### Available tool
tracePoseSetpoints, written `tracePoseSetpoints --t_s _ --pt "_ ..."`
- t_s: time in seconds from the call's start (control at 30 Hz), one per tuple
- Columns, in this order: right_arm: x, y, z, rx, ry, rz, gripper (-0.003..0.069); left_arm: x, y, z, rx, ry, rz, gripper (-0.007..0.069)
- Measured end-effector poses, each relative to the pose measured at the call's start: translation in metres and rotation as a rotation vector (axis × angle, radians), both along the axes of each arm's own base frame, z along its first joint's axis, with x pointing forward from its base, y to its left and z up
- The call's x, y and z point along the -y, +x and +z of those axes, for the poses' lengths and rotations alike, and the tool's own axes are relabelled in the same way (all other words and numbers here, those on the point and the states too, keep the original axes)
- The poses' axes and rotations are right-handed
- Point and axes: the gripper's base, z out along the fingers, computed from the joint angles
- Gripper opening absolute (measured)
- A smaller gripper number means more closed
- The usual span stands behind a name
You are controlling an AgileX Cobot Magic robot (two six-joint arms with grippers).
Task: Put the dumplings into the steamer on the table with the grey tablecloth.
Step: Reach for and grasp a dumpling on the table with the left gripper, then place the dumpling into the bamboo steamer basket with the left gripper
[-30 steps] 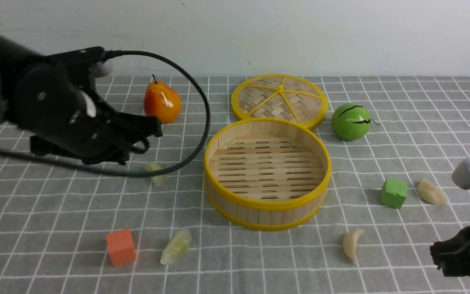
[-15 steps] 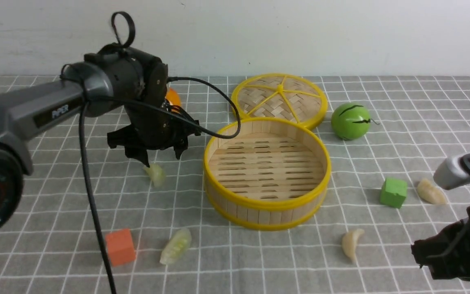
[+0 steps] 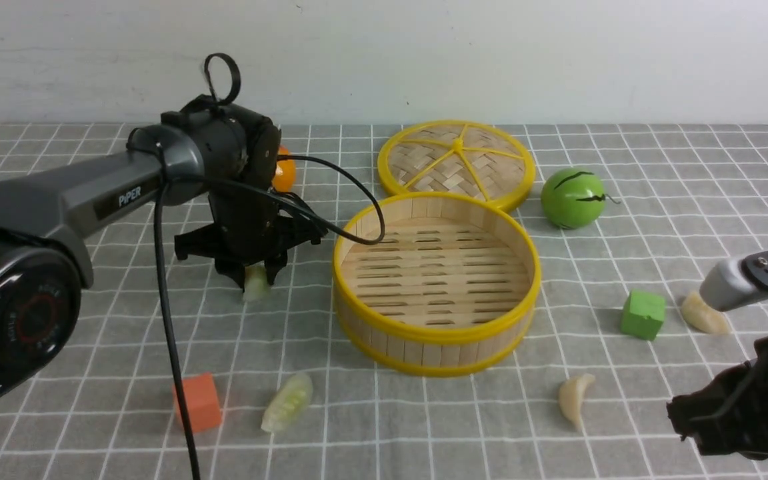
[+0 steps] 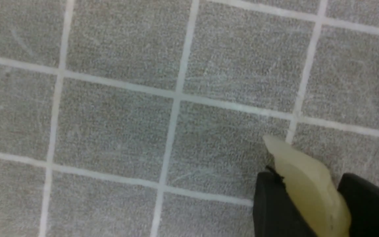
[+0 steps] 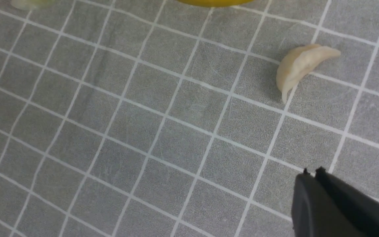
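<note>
The steamer (image 3: 437,337) stands empty mid-table on the grey tablecloth (image 3: 91,320). My left gripper (image 3: 257,277) points down just left of it, shut on a pale green dumpling (image 3: 256,285) that stands on edge at the cloth. In the left wrist view the dumpling (image 4: 308,187) sits between both black fingers (image 4: 275,204). A second green dumpling (image 3: 287,403) lies near the front. One cream dumpling (image 3: 575,397) lies front right and also shows in the right wrist view (image 5: 299,67). Another cream dumpling (image 3: 704,313) lies far right. My right gripper (image 3: 676,410) is shut and empty, raised, right of the nearer cream dumpling.
The woven lid (image 3: 456,160) lies behind the steamer. A green round fruit (image 3: 573,198) is to its right. An orange pear (image 3: 284,170) is half hidden behind my left arm. An orange cube (image 3: 197,403) sits front left, a green cube (image 3: 643,313) right of the steamer.
My left arm swung in from the left and came down over the green dumpling, and its jaws closed around it. My right gripper crept a little to the left.
</note>
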Motion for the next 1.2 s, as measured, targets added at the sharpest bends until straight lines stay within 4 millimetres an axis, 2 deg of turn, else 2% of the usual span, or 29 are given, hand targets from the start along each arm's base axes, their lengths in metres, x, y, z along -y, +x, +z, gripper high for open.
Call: tracePoseSetpoints --t_s 0.07,0.17,0.2,0.23,0.3,0.4,0.5,0.53,0.63,0.7,0.77,0.93,1.03,1.13,1.2 --pt "0.0 0.0 0.0 -0.002 0.003 -0.001 0.0011 0.002 -0.003 0.011 0.001 -0.001 -0.015 0.0235" --pt "-0.001 0.0 0.0 -0.003 0.009 -0.004 0.0012 0.014 -0.012 0.044 0.052 -0.051 -0.057 0.0235" --pt "-0.001 0.0 0.0 -0.003 0.014 -0.006 0.0012 0.026 -0.02 0.066 0.095 -0.1 -0.101 0.0235" --pt "-0.001 0.0 0.0 -0.004 0.017 -0.007 0.0013 0.032 -0.024 0.078 0.123 -0.125 -0.126 0.0235" --pt "-0.001 0.0 0.0 -0.004 0.02 -0.008 0.0017 0.059 -0.036 0.101 0.194 -0.204 -0.216 0.0235" --pt "-0.001 0.0 0.0 -0.005 0.022 -0.009 0.002 0.089 -0.044 0.102 0.231 -0.268 -0.292 0.0235" --pt "-0.002 0.0 0.001 -0.006 0.031 -0.012 0.0022 0.106 -0.036 0.076 0.245 -0.279 -0.3 0.0235" --pt "-0.002 0.0 0.001 -0.006 0.031 -0.012 0.0022 0.106 -0.036 0.076 0.245 -0.278 -0.298 0.0235" --pt "-0.002 0.001 0.001 -0.005 0.044 -0.018 0.0024 0.108 -0.023 0.046 0.266 -0.254 -0.283 0.0235" --pt "-0.003 0.001 0.001 -0.007 0.051 -0.021 0.0027 0.108 -0.019 0.036 0.267 -0.243 -0.284 0.0251" --pt "-0.003 0.001 0.002 -0.007 0.057 -0.024 0.003 0.108 -0.017 0.029 0.266 -0.238 -0.284 0.0305" --pt "-0.003 0.001 0.002 -0.002 0.064 -0.03 0.0031 0.108 -0.018 0.032 0.259 -0.236 -0.282 0.0472" --pt "-0.003 0.001 0.002 -0.002 0.064 -0.03 0.0033 0.103 -0.026 0.052 0.236 -0.215 -0.287 0.0491" --pt "-0.003 0.001 0.002 -0.003 0.066 -0.03 0.0034 0.092 -0.042 0.093 0.245 -0.162 -0.326 0.0484" --pt "-0.003 0.001 0.002 -0.006 0.069 -0.029 0.0038 0.077 -0.062 0.133 0.242 -0.1 -0.365 0.0466"
